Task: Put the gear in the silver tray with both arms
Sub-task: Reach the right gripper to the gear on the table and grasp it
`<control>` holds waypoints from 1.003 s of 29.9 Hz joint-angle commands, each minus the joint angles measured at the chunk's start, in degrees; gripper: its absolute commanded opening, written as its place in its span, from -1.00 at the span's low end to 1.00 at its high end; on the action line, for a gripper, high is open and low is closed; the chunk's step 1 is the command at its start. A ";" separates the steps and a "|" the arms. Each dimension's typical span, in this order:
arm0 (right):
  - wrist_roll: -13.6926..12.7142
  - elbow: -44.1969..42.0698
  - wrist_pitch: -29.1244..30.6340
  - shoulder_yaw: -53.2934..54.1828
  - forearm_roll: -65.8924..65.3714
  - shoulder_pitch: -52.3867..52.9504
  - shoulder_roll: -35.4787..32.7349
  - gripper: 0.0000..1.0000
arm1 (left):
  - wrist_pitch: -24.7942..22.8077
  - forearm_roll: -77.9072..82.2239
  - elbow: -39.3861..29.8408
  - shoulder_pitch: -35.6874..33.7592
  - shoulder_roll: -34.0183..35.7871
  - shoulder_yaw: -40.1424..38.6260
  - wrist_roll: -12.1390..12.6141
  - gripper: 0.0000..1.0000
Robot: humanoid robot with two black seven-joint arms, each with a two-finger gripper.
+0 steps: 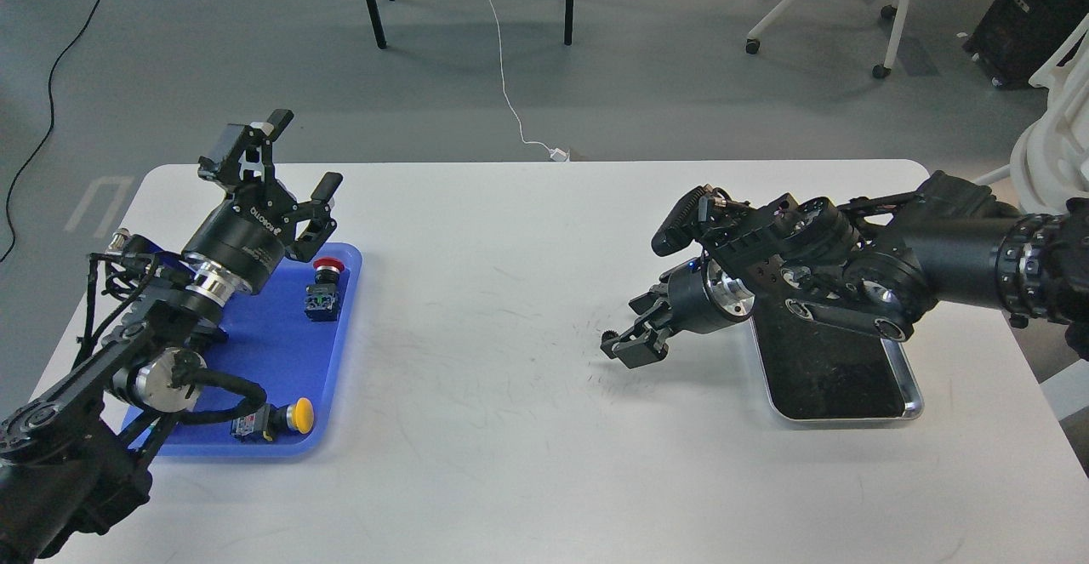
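The small black gear (608, 336) lies on the white table at the tips of my right gripper (628, 328), which is low over the table with its fingers spread. I cannot tell whether the fingers touch the gear. The silver tray (909, 377), with a shiny rim and a dark bottom, stands to the right, partly under my right arm. My left gripper (299, 156) is open and empty, raised above the far end of the blue tray (340, 351) on the left.
The blue tray holds a red push button (327, 267), a blue switch block (322, 301) and a yellow push button (298, 415). The table's far edge runs behind both grippers. Chairs and cables are on the floor beyond.
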 commanded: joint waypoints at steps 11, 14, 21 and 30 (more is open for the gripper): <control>0.00 -4.26 -2.16 -3.96 0.01 -0.70 3.74 0.20 | 0.00 0.00 -0.02 0.05 -0.17 -0.09 -0.15 0.98; 0.00 -4.53 -2.16 -3.96 0.01 -0.97 4.01 0.16 | 0.00 0.00 -0.46 0.05 -0.17 -0.09 -0.24 0.98; 0.00 -5.58 -2.16 -4.31 0.01 -1.67 5.24 -0.16 | 0.00 0.00 -0.72 0.75 -0.17 -0.35 -0.32 0.98; 0.00 -6.38 -2.16 -5.11 0.01 -1.76 5.59 -0.61 | 0.00 0.00 -0.72 0.84 -0.26 -0.35 -0.32 0.98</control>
